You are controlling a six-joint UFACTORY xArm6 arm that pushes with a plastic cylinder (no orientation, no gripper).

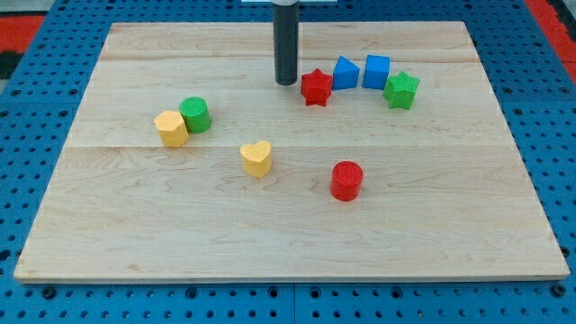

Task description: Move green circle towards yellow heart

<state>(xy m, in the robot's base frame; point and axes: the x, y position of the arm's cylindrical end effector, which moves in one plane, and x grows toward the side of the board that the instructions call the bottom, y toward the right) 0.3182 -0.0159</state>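
Note:
The green circle (pixel 195 114) stands at the board's left, touching a yellow hexagon-like block (pixel 171 129) on its lower left. The yellow heart (pixel 256 158) lies to the lower right of the green circle, a short gap away. My tip (pixel 286 83) rests on the board near the view's top centre, just left of the red star (pixel 316 87). It is well to the upper right of the green circle and above the yellow heart.
A red cylinder (pixel 346 180) stands right of the yellow heart. A row at the upper right holds the red star, two blue blocks (pixel 346 73) (pixel 376 71) and a green star (pixel 400 90). The wooden board (pixel 108 243) lies on a blue pegboard.

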